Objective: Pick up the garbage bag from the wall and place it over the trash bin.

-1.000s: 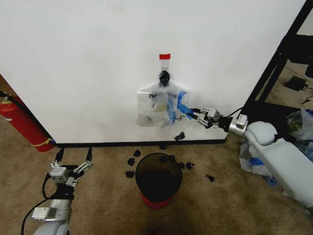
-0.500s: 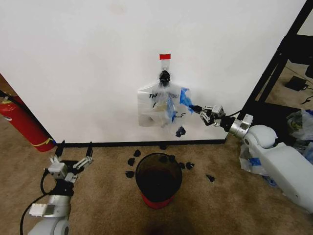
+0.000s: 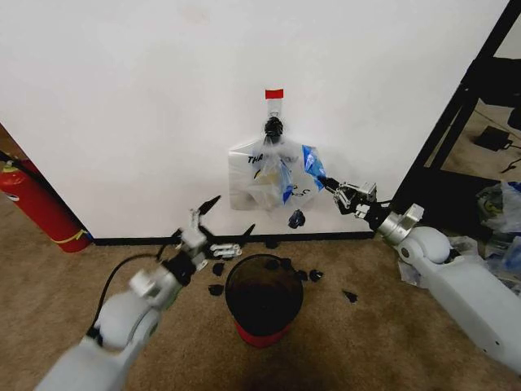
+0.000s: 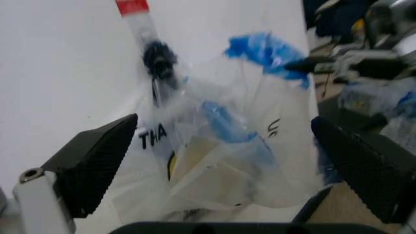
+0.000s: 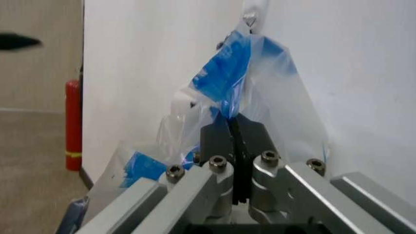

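The garbage bag (image 3: pixel 269 175) hangs long-axis vertical from a clear hook (image 3: pixel 273 126) on the wall (image 3: pixel 146 106), above the trash bin (image 3: pixel 264 297). The right pincer (image 3: pixel 328 186) is pressed together on the bag's blue-taped handle (image 5: pixel 224 78), pulling it sideways. The left pincer (image 3: pixel 228 224) is spread wide, aimed at the bag without touching. Crumpled plastic hides part of the print.

From the head camera I looked down and forward at the wall (image 3: pixel 122 98), with the bag (image 3: pixel 264 175) mid-frame and the bin (image 3: pixel 263 295) near the floor below it. My left wrist camera faced the bag (image 4: pixel 221 151) close up, between its open end effector (image 4: pixel 234 165) fingers. The right wrist camera sat right behind its closed end effector (image 5: pixel 232 146), facing along the wall (image 5: pixel 364 73). All three views shared the bag.
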